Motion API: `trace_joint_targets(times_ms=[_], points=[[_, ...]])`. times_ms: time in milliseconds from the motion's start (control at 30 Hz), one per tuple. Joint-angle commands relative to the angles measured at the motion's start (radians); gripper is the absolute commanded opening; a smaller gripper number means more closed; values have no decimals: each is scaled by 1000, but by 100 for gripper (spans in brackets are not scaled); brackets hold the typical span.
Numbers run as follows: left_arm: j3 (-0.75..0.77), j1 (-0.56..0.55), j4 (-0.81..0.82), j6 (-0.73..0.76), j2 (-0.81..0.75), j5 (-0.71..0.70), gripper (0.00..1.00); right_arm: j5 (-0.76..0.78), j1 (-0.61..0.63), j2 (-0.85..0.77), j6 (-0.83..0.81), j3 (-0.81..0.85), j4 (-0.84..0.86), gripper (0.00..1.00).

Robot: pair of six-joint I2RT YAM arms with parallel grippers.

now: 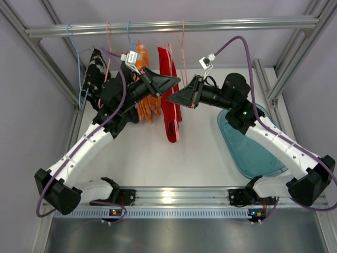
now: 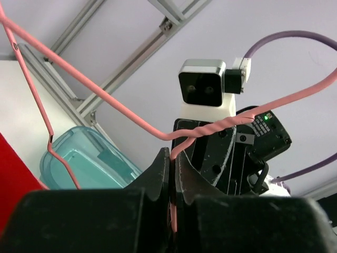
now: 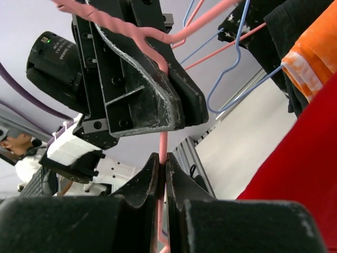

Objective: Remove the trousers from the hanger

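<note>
The bright red trousers (image 1: 171, 108) hang on a pink wire hanger (image 1: 183, 50) below the top rail, between my two grippers. They also show in the right wrist view (image 3: 300, 174) and at the left edge of the left wrist view (image 2: 13, 174). My left gripper (image 1: 178, 80) is shut on the pink hanger wire (image 2: 105, 89), pinched between its fingertips (image 2: 172, 158). My right gripper (image 1: 169, 98) is shut on the same wire (image 3: 163, 139) just below the left gripper (image 3: 162, 158). The orange trousers (image 1: 145, 79) hang behind the left arm.
A black patterned garment (image 1: 95, 74) hangs at the left on a blue hanger (image 3: 231, 68). A teal bin (image 1: 247, 142) lies on the table at the right. The metal rail (image 1: 174, 25) crosses the top; frame posts stand at both sides.
</note>
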Motion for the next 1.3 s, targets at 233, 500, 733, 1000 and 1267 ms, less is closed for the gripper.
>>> trace_joint_targets(times_ms=[233, 500, 733, 1000, 1267], points=[[119, 54, -22, -115, -31, 97, 0, 218, -9, -167, -332, -115, 233, 73], [199, 58, 2, -85, -18, 229, 0, 312, -15, -399, -618, -396, 211, 100], [235, 58, -77, -39, -9, 194, 0, 368, 32, -462, -856, -533, 238, 95], [314, 60, -138, -24, 29, 136, 0, 442, 178, -412, -963, -561, 354, 95], [367, 60, -160, 7, 55, 111, 0, 509, 347, -378, -1072, -596, 442, 95]])
